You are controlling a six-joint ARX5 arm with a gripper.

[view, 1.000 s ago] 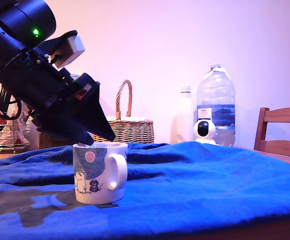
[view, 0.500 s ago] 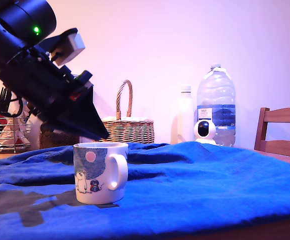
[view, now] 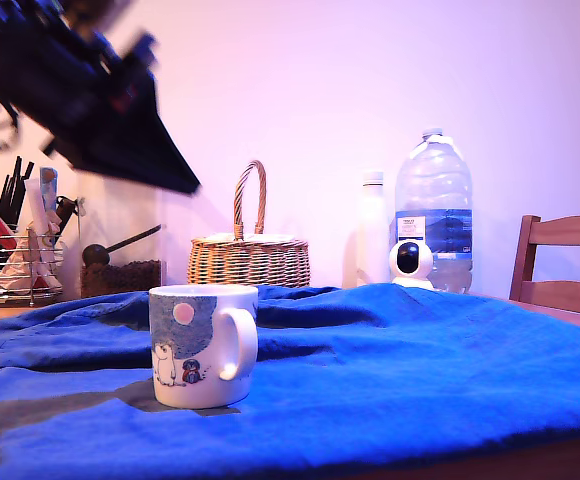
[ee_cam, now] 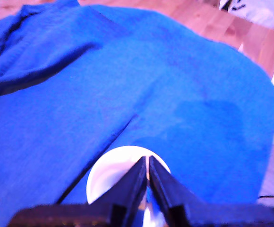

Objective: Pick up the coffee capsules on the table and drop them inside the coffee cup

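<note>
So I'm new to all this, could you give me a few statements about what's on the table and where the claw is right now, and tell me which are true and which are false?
1. The coffee cup stands upright on the table. True.
2. The gripper is down inside the cup. False: it hangs well above the cup, toward the exterior view's left.
3. The cloth is red. False: it is bright blue.
4. A wicker basket sits behind the cup. True.
5. The gripper's jaws are spread wide. False: the wrist view shows them nearly closed, with only a thin gap.
</note>
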